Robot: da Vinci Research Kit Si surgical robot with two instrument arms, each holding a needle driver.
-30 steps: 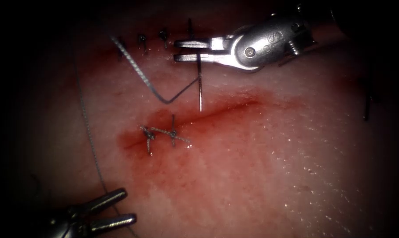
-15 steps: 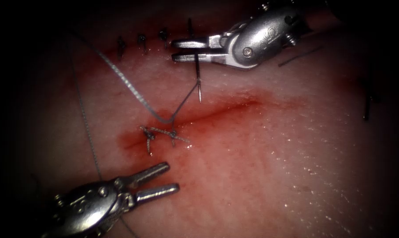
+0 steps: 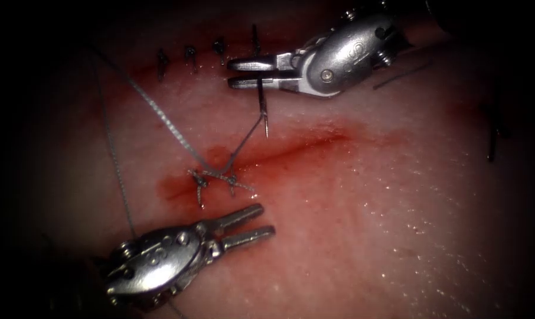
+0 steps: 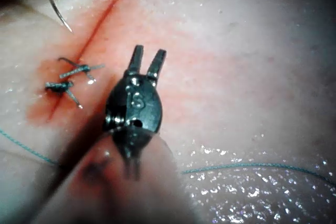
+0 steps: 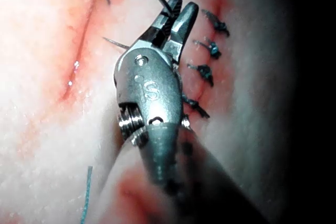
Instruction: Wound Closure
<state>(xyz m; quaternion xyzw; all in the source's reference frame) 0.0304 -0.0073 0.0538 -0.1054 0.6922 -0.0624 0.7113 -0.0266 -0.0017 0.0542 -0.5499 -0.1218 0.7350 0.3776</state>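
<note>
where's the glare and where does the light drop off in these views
Endoscope view: light pools on the cut, the rim goes black; glare on the right pincer, shut on the needle back from its tip, needle out of the tissue; left pincer open, empty. Left wrist view: wet tissue sparkles.
</note>
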